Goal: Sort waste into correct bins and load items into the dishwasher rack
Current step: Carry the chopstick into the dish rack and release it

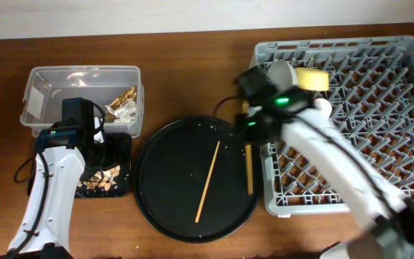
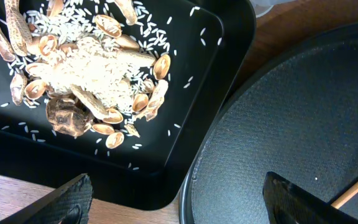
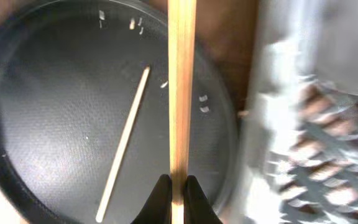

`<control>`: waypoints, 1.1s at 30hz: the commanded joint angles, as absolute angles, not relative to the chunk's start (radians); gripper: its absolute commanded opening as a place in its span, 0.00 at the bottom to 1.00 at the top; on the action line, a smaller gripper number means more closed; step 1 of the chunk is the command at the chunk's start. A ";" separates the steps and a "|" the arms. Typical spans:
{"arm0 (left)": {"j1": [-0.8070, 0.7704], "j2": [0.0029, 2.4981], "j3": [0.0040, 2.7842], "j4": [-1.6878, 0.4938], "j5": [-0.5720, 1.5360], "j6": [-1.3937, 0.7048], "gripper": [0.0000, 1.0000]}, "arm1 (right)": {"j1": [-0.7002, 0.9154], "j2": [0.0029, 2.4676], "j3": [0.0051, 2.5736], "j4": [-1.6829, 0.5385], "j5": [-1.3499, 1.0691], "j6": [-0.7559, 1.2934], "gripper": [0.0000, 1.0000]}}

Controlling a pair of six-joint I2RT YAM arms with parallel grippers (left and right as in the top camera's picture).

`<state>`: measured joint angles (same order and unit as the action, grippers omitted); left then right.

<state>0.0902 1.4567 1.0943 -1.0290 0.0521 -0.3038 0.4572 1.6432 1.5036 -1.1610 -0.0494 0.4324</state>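
Note:
My right gripper (image 3: pixel 177 186) is shut on one wooden chopstick (image 3: pixel 182 93), held above the right rim of the large round black tray (image 1: pixel 157 180), next to the dishwasher rack (image 1: pixel 408 54). It shows in the overhead view (image 1: pixel 249 169). The second chopstick (image 1: pixel 208 181) lies in the round tray. My left gripper (image 2: pixel 179 202) is open and empty over the edge between the shallow black tray (image 2: pixel 229 37) and the round tray. Food scraps (image 2: pixel 92 68) and rice lie in the shallow tray. The gold foil wrapper (image 1: pixel 123 102) lies in the clear tub (image 1: pixel 42 79). A yellow item (image 1: pixel 313 78) and a pale cup (image 1: pixel 282 74) sit in the rack.
The right arm (image 1: pixel 336 165) stretches across the rack's left half, blurred by motion. The left arm (image 1: pixel 49 187) runs along the table's left side. The wooden table (image 1: pixel 192 79) borders a white wall at the back.

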 commanded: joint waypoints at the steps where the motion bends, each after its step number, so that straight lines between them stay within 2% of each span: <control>1: 0.094 1.438 1.098 -1.031 0.056 -0.310 0.87 | 0.336 1.577 1.513 -1.259 -0.029 0.262 0.04; 7: 0.094 1.438 1.098 -1.031 0.056 -0.310 0.87 | 0.196 1.586 1.443 -1.303 -0.028 0.152 0.04; 17: 0.094 1.438 1.098 -1.031 0.056 -0.310 0.87 | 0.197 1.628 1.350 -1.155 -0.060 0.109 0.05; 18: 0.094 1.438 1.098 -1.031 0.057 -0.310 0.87 | 0.197 1.628 1.350 -1.150 -0.060 0.109 0.11; 19: 0.094 1.438 1.098 -1.031 0.057 -0.310 0.87 | 0.197 1.628 1.350 -1.145 -0.060 0.109 0.31; 20: 0.094 1.438 1.098 -1.031 0.057 -0.310 0.87 | 0.197 1.628 1.350 -1.140 -0.060 0.109 0.38; 25: 0.094 1.438 1.098 -1.031 0.057 -0.310 0.87 | 0.197 1.626 1.356 -1.141 -0.065 0.110 0.49; 33: 0.094 1.438 1.098 -1.031 0.056 -0.310 0.87 | 0.265 1.515 1.392 -1.123 -0.159 0.169 0.51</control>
<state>0.0902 1.4567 1.0943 -1.0294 0.0521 -0.3038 0.2092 1.5959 1.3537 -1.1416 -0.1066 0.1303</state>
